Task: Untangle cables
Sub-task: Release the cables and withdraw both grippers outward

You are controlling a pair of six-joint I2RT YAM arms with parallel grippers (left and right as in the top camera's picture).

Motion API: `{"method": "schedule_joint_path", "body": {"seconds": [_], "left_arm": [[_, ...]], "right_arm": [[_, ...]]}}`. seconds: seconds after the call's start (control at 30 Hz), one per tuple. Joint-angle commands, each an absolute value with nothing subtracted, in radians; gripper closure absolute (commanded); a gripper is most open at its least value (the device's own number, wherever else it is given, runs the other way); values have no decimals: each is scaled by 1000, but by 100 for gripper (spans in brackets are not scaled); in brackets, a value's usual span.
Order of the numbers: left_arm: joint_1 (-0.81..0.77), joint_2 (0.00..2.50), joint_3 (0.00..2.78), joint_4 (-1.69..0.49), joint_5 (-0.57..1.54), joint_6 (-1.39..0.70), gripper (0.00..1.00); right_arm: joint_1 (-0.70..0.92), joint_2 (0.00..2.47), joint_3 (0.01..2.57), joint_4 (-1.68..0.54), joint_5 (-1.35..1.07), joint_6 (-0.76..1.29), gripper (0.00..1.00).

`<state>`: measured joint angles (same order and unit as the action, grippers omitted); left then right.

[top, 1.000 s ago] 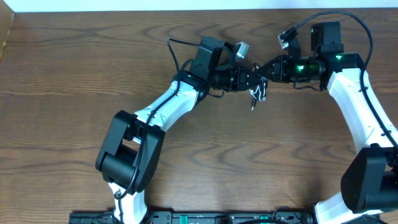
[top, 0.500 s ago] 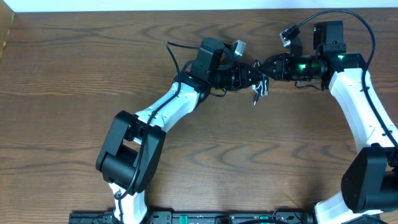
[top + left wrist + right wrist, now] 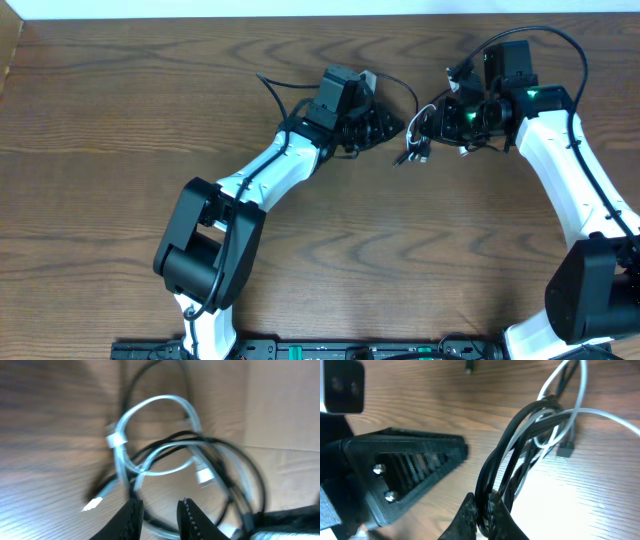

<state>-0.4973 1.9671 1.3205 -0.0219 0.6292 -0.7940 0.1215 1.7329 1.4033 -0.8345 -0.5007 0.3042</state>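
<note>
The right pincer (image 3: 484, 506) is clenched on the black and white cables (image 3: 517, 435), which are tangled in loops over the desk (image 3: 120, 120). The left pincer (image 3: 161, 511) is released, just beside them.

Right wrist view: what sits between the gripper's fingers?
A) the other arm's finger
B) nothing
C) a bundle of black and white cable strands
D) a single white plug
C: the right gripper is pinched shut on several black and white strands of the cables.

The tangled cables (image 3: 413, 149) block the narrow gap between left end effector (image 3: 399, 127) and right end effector (image 3: 432, 112); the tabletop (image 3: 120, 120) elsewhere lies open.
</note>
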Motion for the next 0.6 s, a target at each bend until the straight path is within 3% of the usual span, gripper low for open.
{"method": "schedule_joint_path", "body": {"seconds": [0.0, 0.03, 0.07, 0.1, 0.2, 0.33, 0.4, 0.57], "left_arm": [[-459, 1937, 1332, -96, 608, -683, 72], [-448, 1937, 1332, -126, 609, -666, 73], [-439, 1937, 1332, -149, 609, -657, 72], [-429, 1937, 1332, -167, 609, -648, 73], [-407, 1937, 1332, -186, 617, -619, 72], [-393, 1937, 1332, -186, 619, -609, 73], [-393, 1937, 1332, -186, 628, -593, 72], [-395, 1937, 1332, -191, 646, -546, 72]], "right_arm": [[151, 1727, 1403, -849, -416, 313, 85], [161, 1727, 1403, -854, -414, 305, 73], [171, 1728, 1403, -857, -415, 292, 45], [181, 1728, 1403, -858, -418, 273, 30], [224, 1728, 1403, -858, -425, 208, 13], [277, 1728, 1403, -857, -419, 167, 10], [280, 1728, 1403, -855, -394, 181, 17], [212, 1728, 1404, -842, -332, 266, 25]]}}
